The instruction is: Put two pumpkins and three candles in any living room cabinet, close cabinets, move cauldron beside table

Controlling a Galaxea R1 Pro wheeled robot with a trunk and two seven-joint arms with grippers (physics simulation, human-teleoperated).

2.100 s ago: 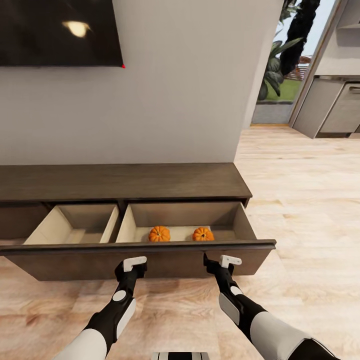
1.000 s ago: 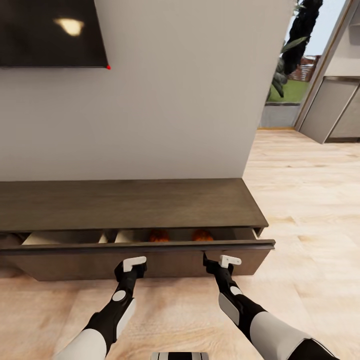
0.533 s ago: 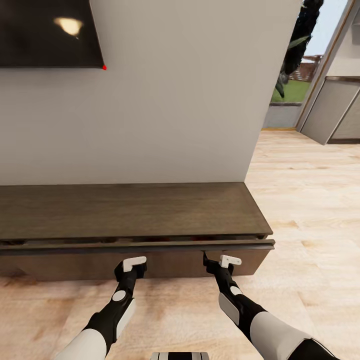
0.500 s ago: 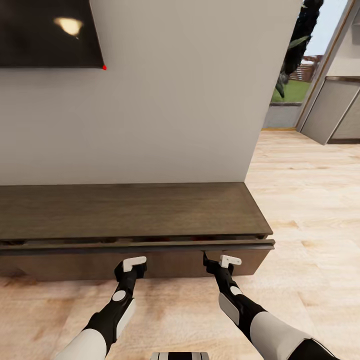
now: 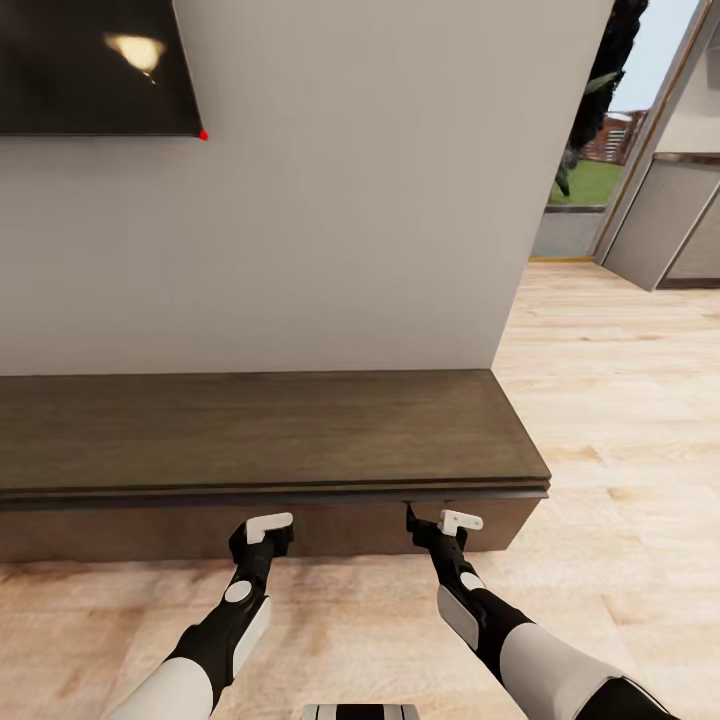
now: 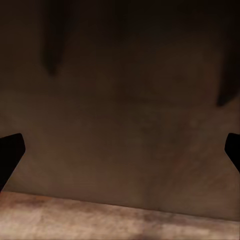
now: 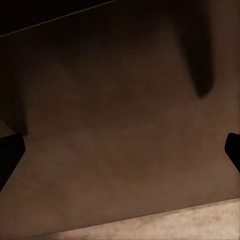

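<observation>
Floorboards (image 5: 600, 420) of pale wood run under both forearms and stretch away wide on the right, toward a doorway with greenery and grey kitchen units (image 5: 665, 230) at the far right edge. Nearest the camera, the left gripper (image 5: 262, 532) and the right gripper (image 5: 440, 525) are held out side by side, well apart from each other, each right up at the front face of the cabinet (image 5: 250, 430), just under its overhanging top edge. In the wrist views the dark fingertips (image 6: 10, 152) of the left gripper sit at the two sides of the picture with the brown drawer front (image 6: 125, 115) broad between them, so its jaws are spread wide and grasp nothing; the right gripper's fingertips (image 7: 11, 150) stand the same way, released, against the drawer front (image 7: 120, 130). Whether either gripper touches the wood, I cannot tell. The cabinet's drawer fronts lie flush beneath the top, with no gap showing along the front edge. Its right front corner ends near the corner of the wall, leaving open floor beyond that corner. The cabinet's long top is bare dark wood running back to the grey wall (image 5: 350, 200). Up on the wall near the cabinet's left end hangs a dark screen (image 5: 95, 65), with a light reflected in it.
</observation>
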